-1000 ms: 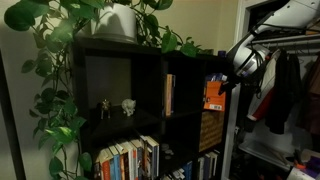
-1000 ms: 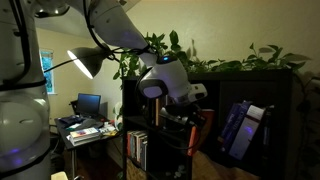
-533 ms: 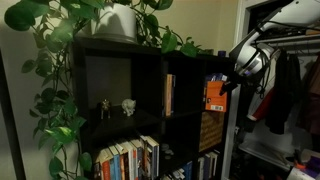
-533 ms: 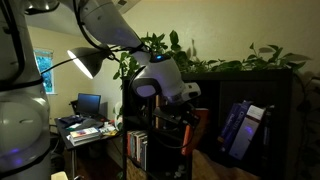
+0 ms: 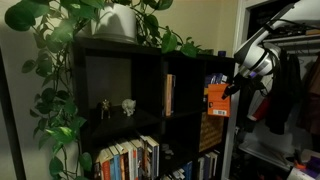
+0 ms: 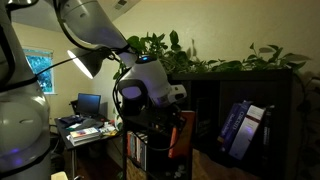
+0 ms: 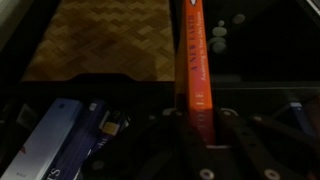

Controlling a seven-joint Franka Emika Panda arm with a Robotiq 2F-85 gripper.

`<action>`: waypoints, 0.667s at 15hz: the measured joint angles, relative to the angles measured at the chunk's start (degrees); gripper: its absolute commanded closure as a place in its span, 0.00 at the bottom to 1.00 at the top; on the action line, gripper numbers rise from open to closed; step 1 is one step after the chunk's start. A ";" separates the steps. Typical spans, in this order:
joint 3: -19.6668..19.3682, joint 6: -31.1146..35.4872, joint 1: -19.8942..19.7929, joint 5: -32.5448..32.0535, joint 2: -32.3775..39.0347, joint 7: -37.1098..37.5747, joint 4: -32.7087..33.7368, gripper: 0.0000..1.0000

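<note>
At the end of the black bookshelf (image 5: 130, 100) nearest the arm, under the trailing plant (image 5: 60, 60) on its top, the gripper (image 5: 232, 85) is clenched on an orange book (image 5: 215, 98). It's upright, just outside the front edge of the upper compartment, pinched between the jaws. Wrist view confirms it: the book runs straight out from the grip, blue books (image 7: 60, 140) lying beside it. Two small figurines (image 5: 116, 106) sit side by side in another compartment.
</note>
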 measured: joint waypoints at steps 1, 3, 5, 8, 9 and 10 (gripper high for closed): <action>0.66 -0.02 0.00 -0.14 -0.73 0.00 -0.56 0.94; 2.34 -0.08 -0.07 -0.14 -1.32 -0.07 -0.57 0.94; 4.31 -0.08 -0.05 -0.13 -1.53 -0.07 -0.33 0.94; 7.10 -0.07 0.27 0.07 -2.55 -0.06 -0.41 0.94; 7.84 -0.04 0.56 0.23 -2.89 0.01 -0.38 0.94; 8.40 0.00 0.91 0.45 -3.21 0.10 -0.38 0.94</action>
